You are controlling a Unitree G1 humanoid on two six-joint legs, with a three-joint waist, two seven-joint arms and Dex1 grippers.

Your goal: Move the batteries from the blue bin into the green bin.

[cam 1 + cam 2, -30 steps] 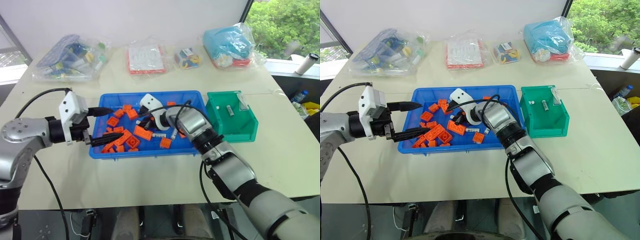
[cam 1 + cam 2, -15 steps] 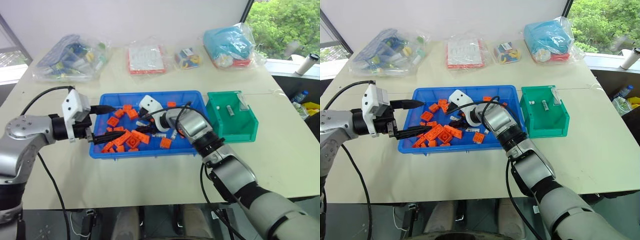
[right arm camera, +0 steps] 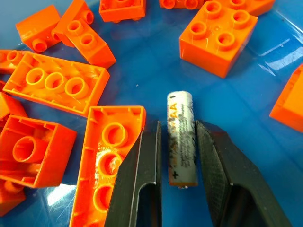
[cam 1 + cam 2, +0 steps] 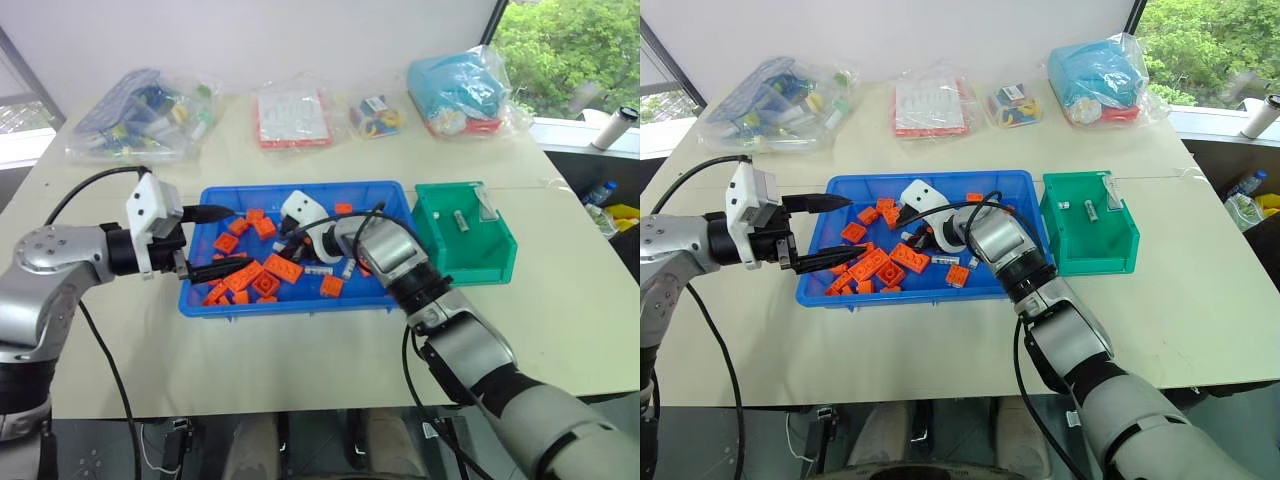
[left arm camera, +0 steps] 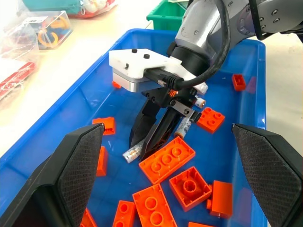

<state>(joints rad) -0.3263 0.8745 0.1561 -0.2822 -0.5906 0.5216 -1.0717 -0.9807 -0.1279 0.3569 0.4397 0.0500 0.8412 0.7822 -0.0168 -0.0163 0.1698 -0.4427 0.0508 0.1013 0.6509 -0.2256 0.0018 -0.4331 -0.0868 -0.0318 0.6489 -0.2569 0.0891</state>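
The blue bin (image 4: pixel 290 305) holds several orange bricks (image 4: pixel 283 267) and loose batteries (image 4: pixel 320 270). My right gripper (image 3: pixel 177 125) reaches down into the bin's middle and is part open around one battery (image 3: pixel 181 137), a finger beside each long side, not yet gripping it. The left wrist view shows that battery (image 5: pixel 134 152) poking out between the dark fingertips, with another battery (image 5: pixel 184 126) lying just behind them. My left gripper (image 4: pixel 222 240) hovers open over the bin's left end with nothing held. To the right, touching the blue bin, stands the green bin (image 4: pixel 480 265) with a battery (image 4: pixel 461 221) inside.
Plastic bags of parts line the table's far side (image 4: pixel 145 115), (image 4: pixel 292 118), (image 4: pixel 377 115), (image 4: pixel 462 92). A white bottle (image 4: pixel 613 127) stands off the table's right corner. Bare tabletop lies in front of both bins.
The right gripper stays at the same spot in the blue bin, and the bricks beside it have shifted slightly. The left gripper has kept its place, still open.
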